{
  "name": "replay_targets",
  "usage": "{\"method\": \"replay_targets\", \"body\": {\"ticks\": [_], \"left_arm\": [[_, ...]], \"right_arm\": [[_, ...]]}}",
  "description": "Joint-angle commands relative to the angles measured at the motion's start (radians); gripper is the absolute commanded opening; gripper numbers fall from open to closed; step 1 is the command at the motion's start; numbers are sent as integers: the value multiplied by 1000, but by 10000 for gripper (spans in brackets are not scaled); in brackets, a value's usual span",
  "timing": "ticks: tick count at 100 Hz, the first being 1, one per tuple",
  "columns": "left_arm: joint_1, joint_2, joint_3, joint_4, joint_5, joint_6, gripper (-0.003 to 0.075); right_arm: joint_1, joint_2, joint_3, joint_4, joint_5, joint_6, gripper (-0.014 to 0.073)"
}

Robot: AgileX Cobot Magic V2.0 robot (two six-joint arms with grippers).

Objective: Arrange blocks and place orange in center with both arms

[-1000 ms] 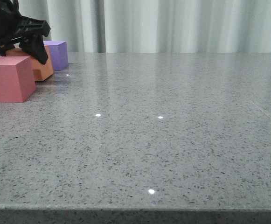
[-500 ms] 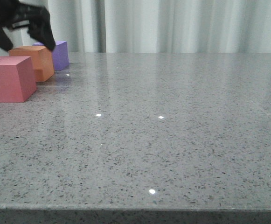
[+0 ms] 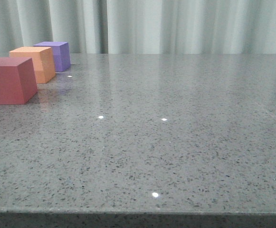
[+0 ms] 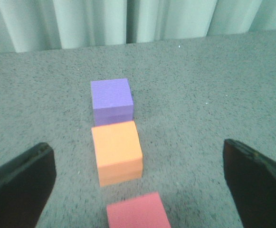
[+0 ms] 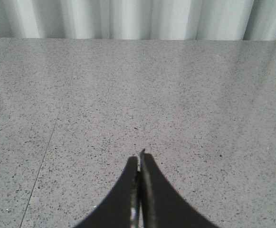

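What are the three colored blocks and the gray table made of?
The red-pink cube, orange cube and purple cube look like foam, or maybe painted wood: flat color, no shine, soft edges. The table looks like polished speckled stone, perhaps granite or an imitation: dark flecks all over, and small bright lights reflect in it.

We see a red-pink cube [image 3: 8,80], an orange cube [image 3: 34,63] and a purple cube [image 3: 56,54], each plain and matte. Under them the counter [image 3: 176,123] is grey with fine dark speckles and small white glints of light. Behind it we note pale grey-white curtains [image 3: 176,26] in vertical folds. Both the left hand [image 4: 138,180] and the right hand [image 5: 139,164] show black fingers.
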Motion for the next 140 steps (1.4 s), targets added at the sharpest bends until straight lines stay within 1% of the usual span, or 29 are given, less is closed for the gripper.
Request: {"method": "replay_targets", "body": {"ticks": [1, 18, 36, 42, 46, 51, 56, 61, 63, 68, 70, 73, 78, 140], "left_arm": [[-7, -129, 56, -18, -99, -5, 660], [-7, -360, 250, -15, -138, -5, 660], [-7, -587, 399, -10, -140, -5, 659], [-7, -642, 441, -10, -140, -5, 644], [-7, -678, 465, -10, -140, -5, 614], [-7, -715, 491, -10, -140, -5, 556], [-7, -746, 512, -10, -140, -5, 472], [-7, -773, 527, -10, -140, -5, 353], [-7, -779, 531, -10, -140, -5, 321], [-7, -793, 539, -10, -140, -5, 190], [-7, -793, 542, -10, -140, -5, 158], [-7, -796, 541, -10, -140, -5, 79], [-7, -796, 541, -19, -140, -5, -20], [-7, -796, 541, -35, -140, -5, -20]], "right_arm": [[-5, 11, -30, -13, -83, -3, -69], [-5, 11, -30, -13, -83, -3, -69], [-5, 11, -30, -13, -83, -3, -69], [-5, 11, -30, -13, -83, -3, -69], [-5, 11, -30, -13, -83, -3, -69], [-5, 11, -30, -13, -83, -3, -69], [-5, 11, -30, -13, -83, -3, -69], [-5, 11, -30, -13, -83, -3, -69], [-5, 11, -30, -13, -83, -3, -69], [-5, 11, -30, -13, -83, -3, -69], [-5, 11, -30, -13, -83, -3, -69], [-5, 11, -30, -13, -83, -3, -69], [-5, 11, -30, -13, -83, -3, -69], [-5, 11, -30, -13, -83, -3, -69]]}}
